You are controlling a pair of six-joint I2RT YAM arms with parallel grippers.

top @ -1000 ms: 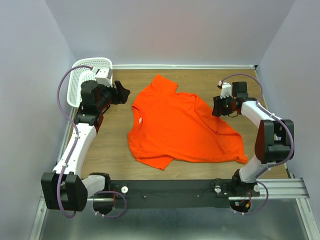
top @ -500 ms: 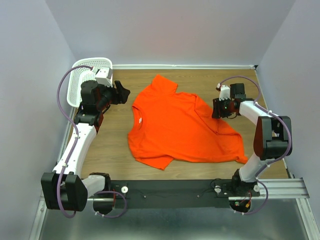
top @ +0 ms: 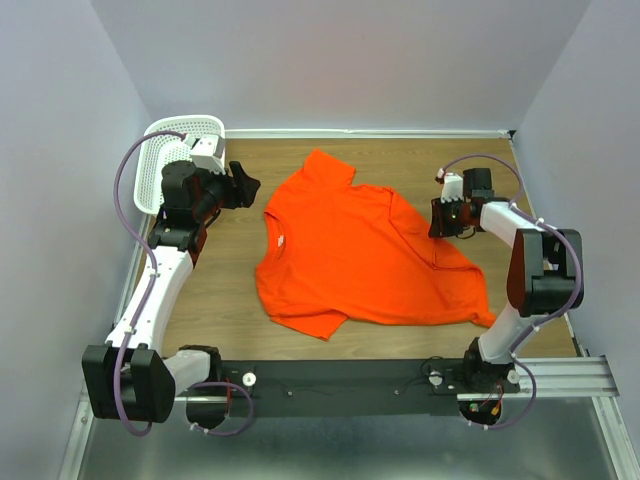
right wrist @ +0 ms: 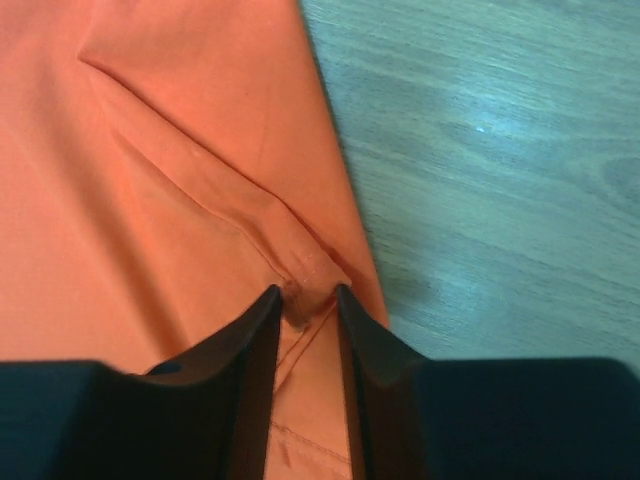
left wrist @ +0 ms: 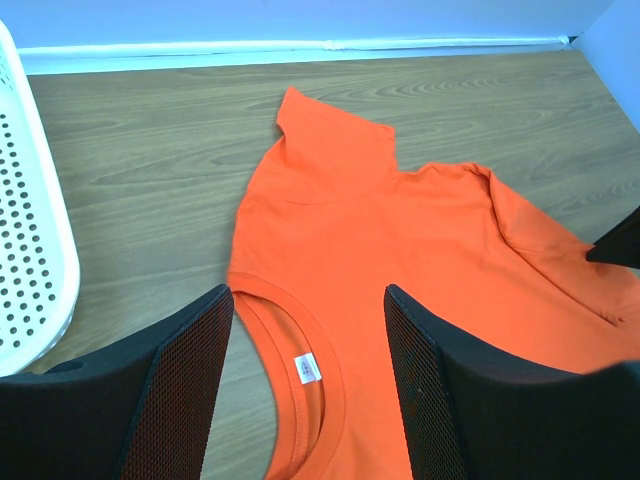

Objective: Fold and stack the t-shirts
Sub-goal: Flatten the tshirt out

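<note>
The table (top: 230, 290) has a light brown wood-grain top, the grain running left to right. 3 plain walls close it in: a far wall (top: 350, 60), a left wall (top: 50, 150) and a right wall (top: 590, 120), all pale with a faint lilac cast. A white strip (top: 360, 132) runs along the foot of the far wall. Grey sheet metal (top: 350, 455) lies at the near edge. The light is soft and even.

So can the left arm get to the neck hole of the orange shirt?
Probably yes. The left pincer hangs open right by the ribbed collar of the soft orange-red short-sleeved t-shirt, with nothing between them. The white plastic mesh basket sits off to the side.
</note>
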